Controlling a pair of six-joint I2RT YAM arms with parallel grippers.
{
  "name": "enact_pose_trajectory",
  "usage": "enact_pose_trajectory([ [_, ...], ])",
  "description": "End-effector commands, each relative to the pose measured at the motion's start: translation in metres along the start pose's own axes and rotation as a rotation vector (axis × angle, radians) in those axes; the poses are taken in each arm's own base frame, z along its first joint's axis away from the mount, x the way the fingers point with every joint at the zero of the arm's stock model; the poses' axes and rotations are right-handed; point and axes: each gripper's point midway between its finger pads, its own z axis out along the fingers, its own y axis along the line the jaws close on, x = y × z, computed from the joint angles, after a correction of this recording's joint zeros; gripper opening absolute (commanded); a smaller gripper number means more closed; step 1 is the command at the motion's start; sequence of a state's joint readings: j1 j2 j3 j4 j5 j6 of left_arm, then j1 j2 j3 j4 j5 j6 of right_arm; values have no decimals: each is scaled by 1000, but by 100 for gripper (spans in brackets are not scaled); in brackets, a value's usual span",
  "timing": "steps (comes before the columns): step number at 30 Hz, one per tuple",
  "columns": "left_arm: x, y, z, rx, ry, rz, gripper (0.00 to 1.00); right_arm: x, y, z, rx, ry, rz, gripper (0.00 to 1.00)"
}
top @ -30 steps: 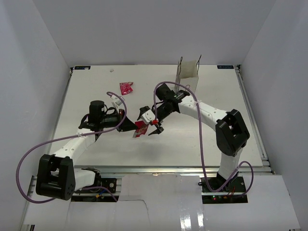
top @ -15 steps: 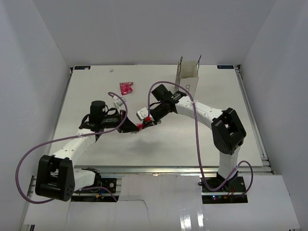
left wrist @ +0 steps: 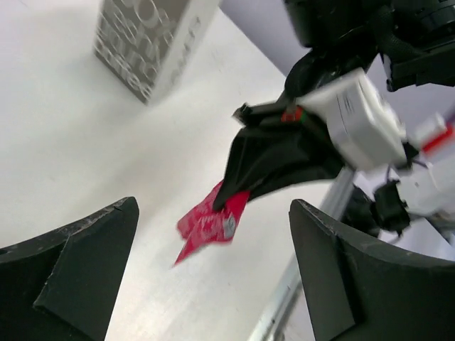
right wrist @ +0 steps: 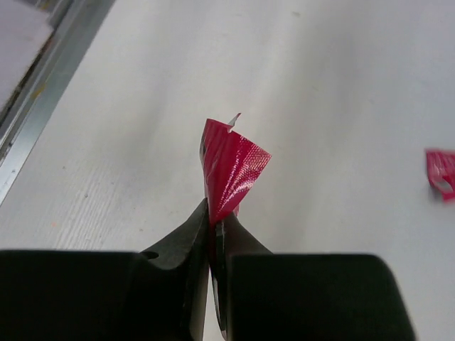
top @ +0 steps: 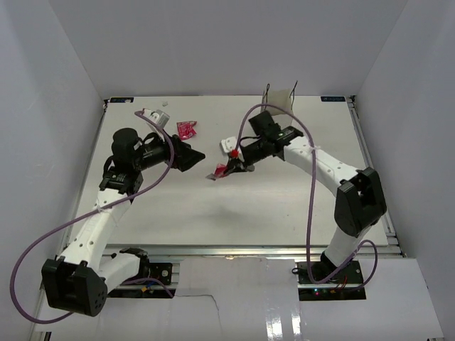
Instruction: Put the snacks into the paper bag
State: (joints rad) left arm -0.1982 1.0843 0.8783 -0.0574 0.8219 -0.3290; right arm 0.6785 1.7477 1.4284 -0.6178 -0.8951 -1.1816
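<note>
A pink-red snack (top: 219,171) hangs above the table, pinched at its upper edge by my right gripper (top: 232,168), which is shut on it. In the right wrist view the wrapper (right wrist: 231,167) stands folded up out of the closed tips of that gripper (right wrist: 214,215). My left gripper (top: 190,156) is open to the left of it, apart from the wrapper; through its spread jaws (left wrist: 213,206) I see the held snack (left wrist: 210,226). A second pink-red snack (top: 186,129) lies on the table at the back. The white paper bag (top: 279,105) stands upright behind the right arm.
White walls close in the table on the left, back and right. The metal frame rail (top: 284,250) runs along the near edge. Purple cables loop off both arms. The bag's printed side (left wrist: 146,42) shows in the left wrist view.
My left gripper opened, let go of the red snack and moved up and back. My right gripper shut on that snack and carried it slightly right and back.
</note>
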Motion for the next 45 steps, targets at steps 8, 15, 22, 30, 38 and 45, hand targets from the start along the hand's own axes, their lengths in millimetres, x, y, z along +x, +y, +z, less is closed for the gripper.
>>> enact_pose_trajectory([
  [8, -7, 40, -27, -343, -154, -83, 98, -76, -143, -243, 945, -192, 496, 8],
  [15, 7, 44, -32, -367, -163, -119, 98, -73, -168, -334, 1446, -312, 682, 8],
  [22, 13, 51, -34, -410, -162, -164, 98, -41, -186, -356, 1624, -315, 738, 8],
  [30, 19, 71, -35, -513, -163, -267, 98, 8, -192, -328, 1572, -222, 792, 11],
  [38, 4, 111, -24, -643, -196, -319, 98, 17, -186, -317, 1530, -183, 783, 54],
  [45, 1, 180, 20, -763, -117, -376, 98, -49, -159, -315, 1282, -125, 442, 91],
])
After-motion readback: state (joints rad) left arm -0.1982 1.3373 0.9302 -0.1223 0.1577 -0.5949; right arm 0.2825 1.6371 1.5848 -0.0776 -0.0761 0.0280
